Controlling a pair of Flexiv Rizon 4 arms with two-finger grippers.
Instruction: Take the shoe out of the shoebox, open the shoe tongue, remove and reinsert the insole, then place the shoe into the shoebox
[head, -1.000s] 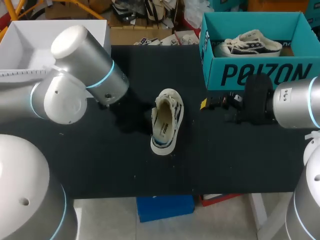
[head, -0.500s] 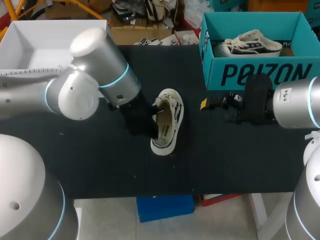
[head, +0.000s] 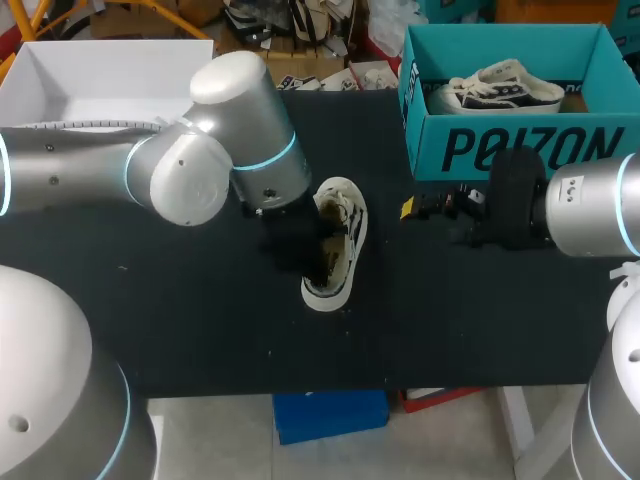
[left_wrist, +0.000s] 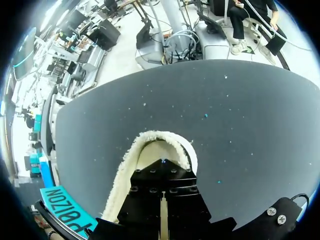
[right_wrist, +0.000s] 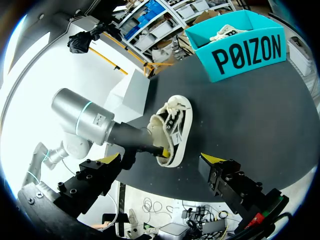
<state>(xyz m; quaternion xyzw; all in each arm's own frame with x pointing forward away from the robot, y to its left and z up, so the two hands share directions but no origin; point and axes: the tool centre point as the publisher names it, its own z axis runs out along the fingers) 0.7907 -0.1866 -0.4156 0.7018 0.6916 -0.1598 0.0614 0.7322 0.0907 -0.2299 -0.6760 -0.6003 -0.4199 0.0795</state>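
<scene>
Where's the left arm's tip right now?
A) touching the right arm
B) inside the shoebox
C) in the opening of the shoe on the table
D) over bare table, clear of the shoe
C: in the right wrist view the left arm ends with its dark tip down in the opening of the shoe lying on the table. The shoebox, with another shoe in it, stands apart.

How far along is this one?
Done: shoe out of the box, lying on the table. In hand: left claw is inside its opening, presumably for the insole. Left: reseating the insole, then boxing the shoe.
</scene>
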